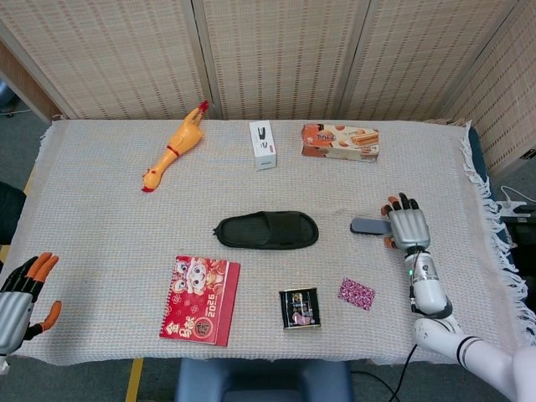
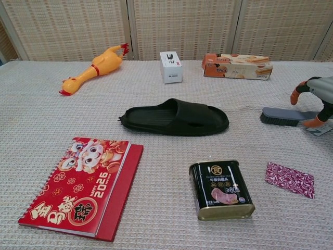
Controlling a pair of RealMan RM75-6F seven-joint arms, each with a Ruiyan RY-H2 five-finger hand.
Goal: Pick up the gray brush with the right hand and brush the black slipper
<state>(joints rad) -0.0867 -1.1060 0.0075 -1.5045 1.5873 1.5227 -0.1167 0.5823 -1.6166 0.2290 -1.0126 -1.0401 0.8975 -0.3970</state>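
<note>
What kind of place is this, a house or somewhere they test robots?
Probably a robot practice room, not a house. One cloth-covered table holds unrelated things laid apart: a rubber chicken, a black slipper, a tin of luncheon meat. Woven screens close it in, and a robot hand reaches over a gray brush.

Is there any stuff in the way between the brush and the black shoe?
No. Only bare tablecloth lies between the gray brush and the black slipper. The right hand is over the brush's handle.
</note>
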